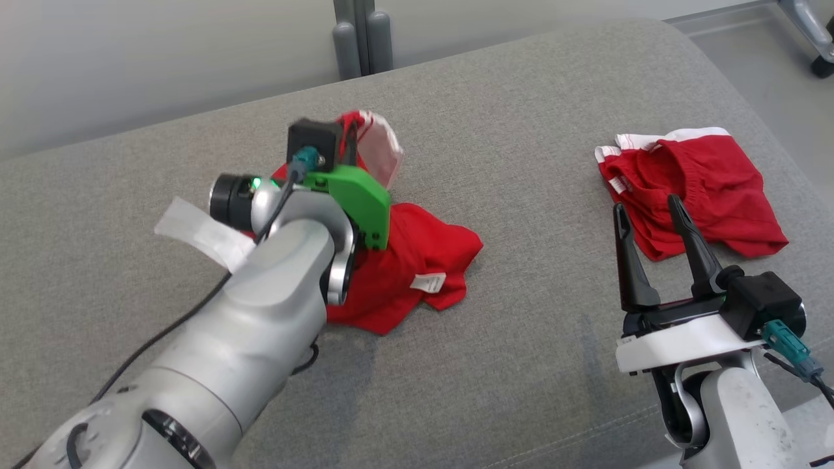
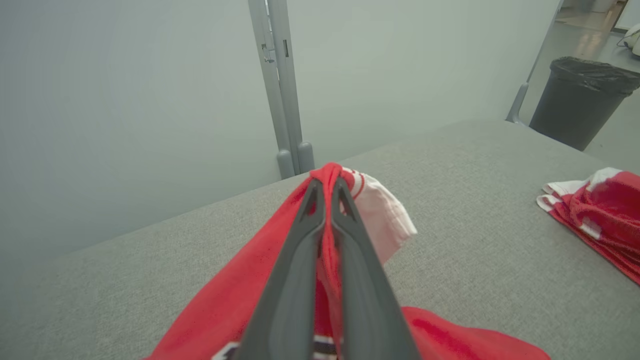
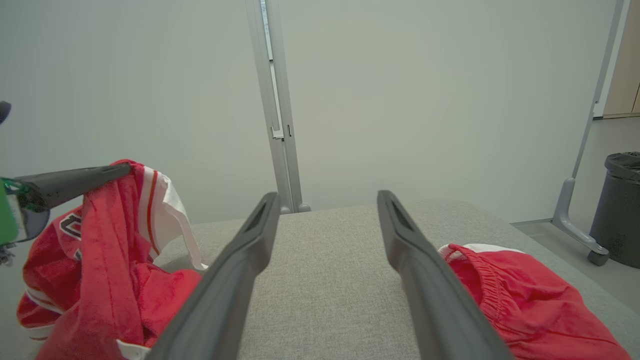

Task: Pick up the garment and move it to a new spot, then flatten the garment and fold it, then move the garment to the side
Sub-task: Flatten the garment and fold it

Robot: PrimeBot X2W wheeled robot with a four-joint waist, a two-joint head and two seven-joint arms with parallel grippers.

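A red garment (image 1: 417, 254) with white trim lies crumpled on the grey couch surface at the left. One edge of the garment (image 2: 235, 295) is lifted, pinched between the two fingers of my left gripper (image 2: 327, 187), which is shut on it. From the right wrist, that lifted red and white garment (image 3: 105, 250) hangs from the left gripper's fingers (image 3: 75, 181). My right gripper (image 1: 645, 212) stands open above the cushion near the front right, nothing between its fingers (image 3: 240, 250).
A second red garment (image 1: 700, 189) with white trim lies flat at the right, just beyond my right fingertips. Grey couch cushion (image 1: 521, 163) spreads between the two. A black bin (image 2: 582, 100) and a grey stand foot (image 3: 575, 225) sit off the far right edge.
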